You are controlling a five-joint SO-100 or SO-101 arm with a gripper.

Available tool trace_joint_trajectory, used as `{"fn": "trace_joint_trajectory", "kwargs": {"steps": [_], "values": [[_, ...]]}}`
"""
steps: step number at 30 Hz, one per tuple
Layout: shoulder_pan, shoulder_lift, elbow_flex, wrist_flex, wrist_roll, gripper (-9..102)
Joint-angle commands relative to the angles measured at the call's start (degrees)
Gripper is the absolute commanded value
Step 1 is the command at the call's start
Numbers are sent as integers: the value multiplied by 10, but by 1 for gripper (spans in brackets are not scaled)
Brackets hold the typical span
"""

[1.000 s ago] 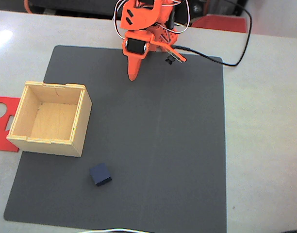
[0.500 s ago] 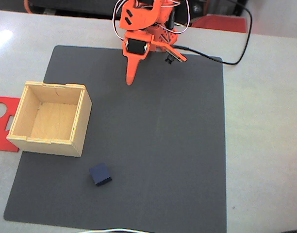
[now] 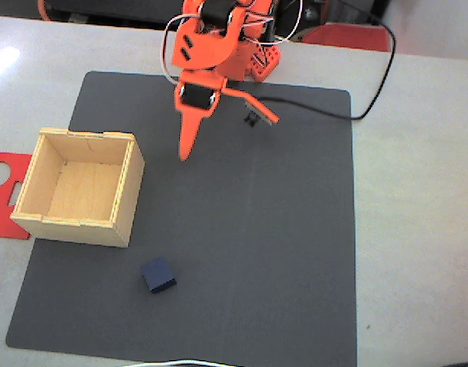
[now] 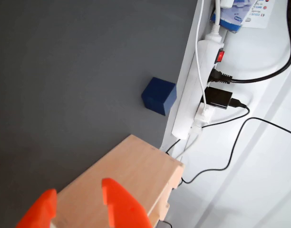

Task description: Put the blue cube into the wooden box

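Note:
The blue cube (image 3: 158, 274) lies on the dark mat in the fixed view, just below the wooden box's (image 3: 129, 191) lower right corner. My orange gripper (image 3: 186, 153) hangs over the upper middle of the mat, pointing down, far above the cube and to the right of the box. In the wrist view the gripper (image 4: 79, 199) shows two orange fingertips (image 4: 118, 202) with a small gap and nothing between them, over the wooden box's (image 4: 121, 171) edge. The blue cube (image 4: 159, 96) sits beyond it on the mat.
A dark grey mat (image 3: 257, 229) covers most of the table. A flat red cut-out piece (image 3: 4, 191) lies left of the box. A black cable (image 3: 379, 76) runs off at the upper right. A white power strip (image 4: 198, 80) with plugs lies along the mat's edge near the cube.
The gripper has swung down and to the left in the fixed view, out over the mat. The cube and the box have not moved.

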Motion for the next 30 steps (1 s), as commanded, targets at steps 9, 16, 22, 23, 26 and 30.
{"fn": "trace_joint_trajectory", "kwargs": {"steps": [9, 16, 22, 23, 26, 30], "values": [[-51, -291, -263, -52, -10, 11], [-52, -371, -377, -36, -51, 12], [-25, -432, -454, -36, -91, 13], [-21, -446, -468, -36, -94, 14], [-13, -486, -509, -32, -116, 16], [-12, -527, -544, -26, -147, 18]]}}
